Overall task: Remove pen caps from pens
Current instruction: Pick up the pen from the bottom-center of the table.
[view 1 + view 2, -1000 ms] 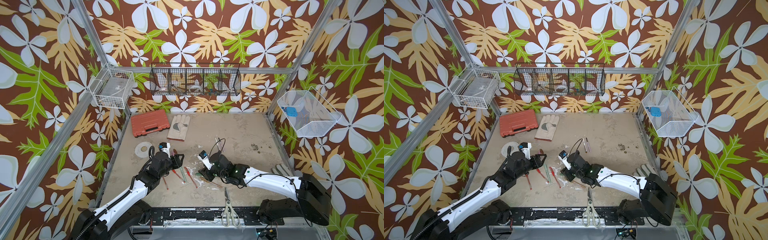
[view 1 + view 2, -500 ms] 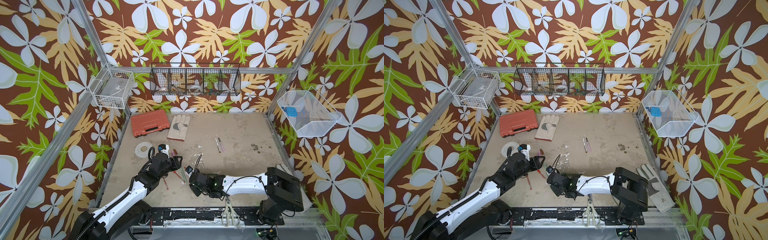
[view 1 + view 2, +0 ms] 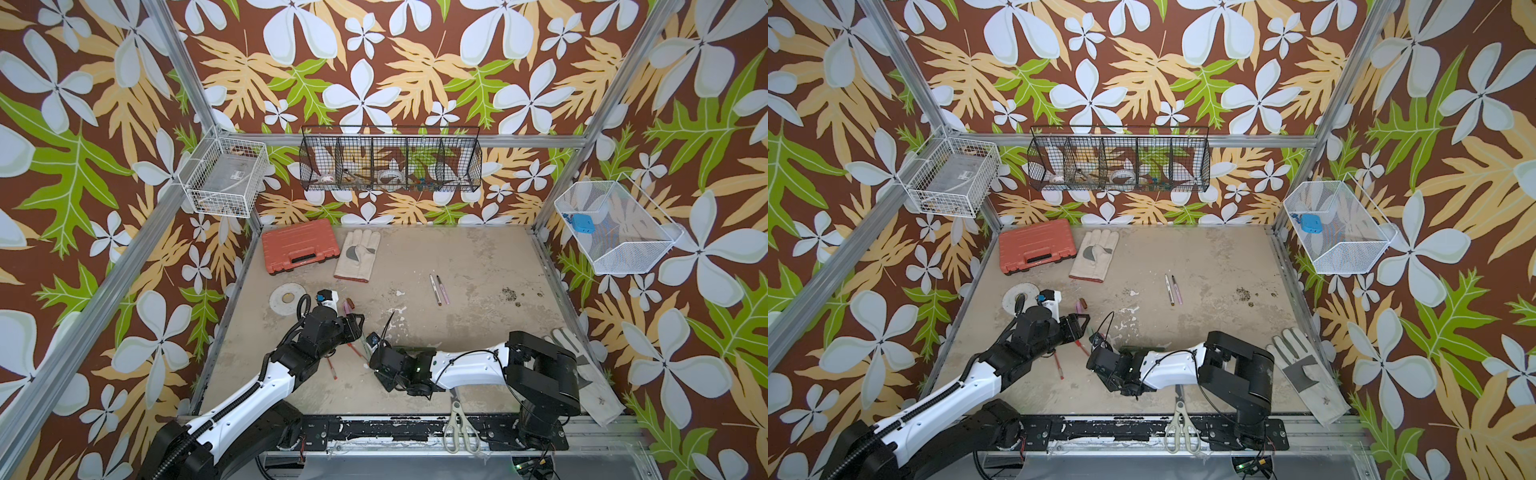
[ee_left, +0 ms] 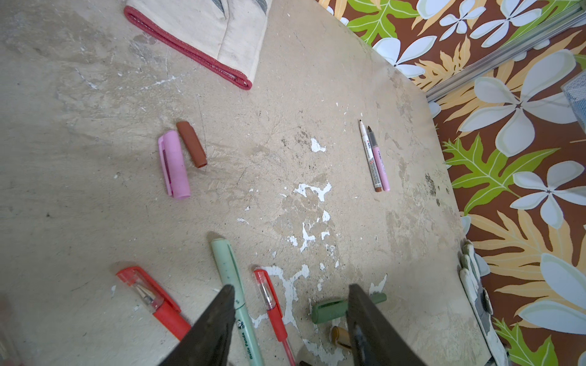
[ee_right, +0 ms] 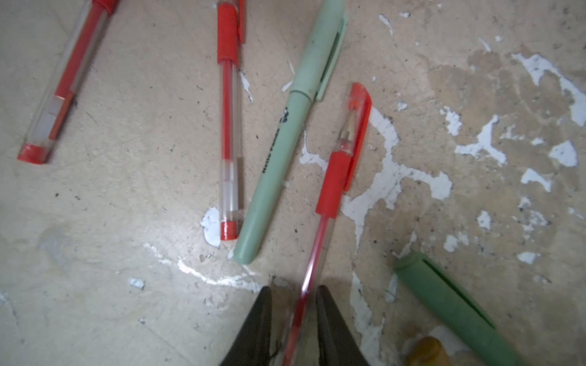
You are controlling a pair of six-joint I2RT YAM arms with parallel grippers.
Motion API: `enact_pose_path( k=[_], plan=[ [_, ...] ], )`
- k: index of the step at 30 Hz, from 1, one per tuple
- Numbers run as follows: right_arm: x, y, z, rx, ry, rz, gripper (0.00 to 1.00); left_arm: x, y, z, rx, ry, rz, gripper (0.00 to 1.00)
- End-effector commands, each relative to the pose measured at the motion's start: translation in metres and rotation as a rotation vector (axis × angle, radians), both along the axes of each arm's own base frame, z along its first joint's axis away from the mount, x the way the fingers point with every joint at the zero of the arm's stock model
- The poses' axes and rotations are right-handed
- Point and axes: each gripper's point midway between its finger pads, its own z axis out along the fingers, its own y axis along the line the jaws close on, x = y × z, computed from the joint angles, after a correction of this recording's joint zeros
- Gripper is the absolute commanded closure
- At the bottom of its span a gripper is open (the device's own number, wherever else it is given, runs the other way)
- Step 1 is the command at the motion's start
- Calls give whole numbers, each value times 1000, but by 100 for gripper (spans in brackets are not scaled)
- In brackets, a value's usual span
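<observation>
Scissors [image 3: 459, 428]: on the near black rail, right of centre.
Right gripper [image 5: 293, 301]: low over the near middle of the floor, jaws drawn close on either side of a capped red pen [image 5: 333, 177]. Whether they press the barrel I cannot tell (a sliver of floor shows on one side).
Left gripper [image 4: 290, 286]: just left of it, fingers spread wide with nothing between them, hanging over a pale green pen [image 4: 225, 263] and a second red pen [image 4: 268, 296], both capped.
Also near: a third red pen [image 4: 152, 299], a dark green pen [image 4: 328, 311] and a gold-brown piece [image 4: 340, 334], the last two partly hidden by a finger.
Loose caps: a pink cap [image 4: 173, 164] and a brown cap [image 4: 191, 144] side by side, just beyond the left gripper.
Uncapped pens: a white marker [image 4: 369, 158] and a lilac-pink pen [image 4: 380, 168] side by side with a small gap, farther back, right of centre.
Tool case [image 3: 299, 251]: orange-red, shut, far left.
White wire basket [image 3: 224, 183]: left wall, holding a clear boxy thing.
Black wire basket [image 3: 390, 164]: far wall, five compartments, with tape rolls and bits too small to name.
White mesh basket [image 3: 615, 232]: right wall, with a blue object [image 3: 579, 220] inside.
Wrist views only: the pen between the jaws (under the arm in both top views).
Top views only: both wire baskets and the case.
</observation>
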Motion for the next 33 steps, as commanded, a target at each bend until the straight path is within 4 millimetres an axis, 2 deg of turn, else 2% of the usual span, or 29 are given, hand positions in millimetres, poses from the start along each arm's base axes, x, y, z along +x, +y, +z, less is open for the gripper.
enact_pose_path(
  k=[1,8,15,20,28,33],
  plan=[
    [-3,-7,-10,-31,19,-9,81,0,2,1,9,-13,2,42],
    [1,-10,-1,-21,-5,-22,91,3,0,2,7,-16,1,42],
    [24,-10,37,38,-56,-53,96,13,-6,17,-2,-38,-11,42],
    [48,-21,77,92,-108,-88,96,26,-13,39,-31,-79,-32,37],
    [94,-59,121,214,-129,-88,96,28,-46,103,-255,-261,-172,30],
    [107,-70,144,335,-128,-15,96,33,-63,111,-328,-292,-236,30]
  ],
)
